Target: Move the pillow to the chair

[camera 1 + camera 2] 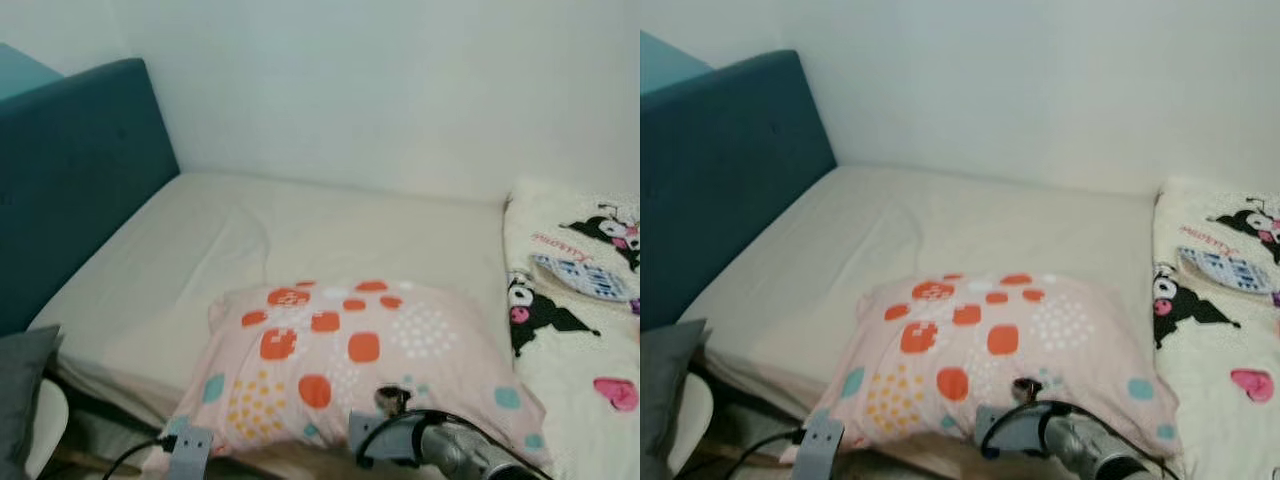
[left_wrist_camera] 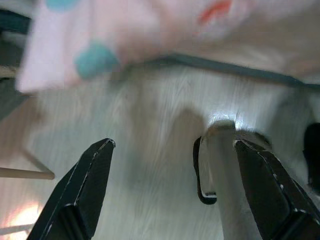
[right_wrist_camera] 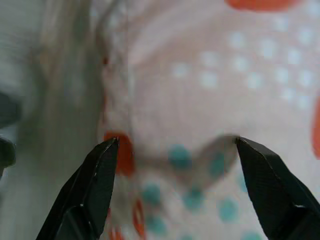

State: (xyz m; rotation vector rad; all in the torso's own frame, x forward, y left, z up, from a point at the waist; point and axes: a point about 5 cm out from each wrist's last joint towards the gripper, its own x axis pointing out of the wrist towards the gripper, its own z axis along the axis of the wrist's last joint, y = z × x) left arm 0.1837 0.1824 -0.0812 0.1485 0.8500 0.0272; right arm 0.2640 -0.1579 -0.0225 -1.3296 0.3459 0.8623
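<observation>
Pale pink rectangular fabric pillow with orange squares, teal and yellow dots point(image 1: 350, 365) lay at the near edge of the cream-sheeted bed mattress point(image 1: 300, 230), its near side overhanging the edge. Right gripper point(image 3: 175, 150) was just off the pillow's front face, black fingers spread wide, nothing between them. Left gripper point(image 2: 172, 155), fingers likewise apart, hung below the pillow's corner over pale wood-grain floor point(image 2: 140, 200). A teal upholstered headboard point(image 1: 70, 170) stood left; a white cartoon-print blanket point(image 1: 580, 330) lay right of the pillow.
</observation>
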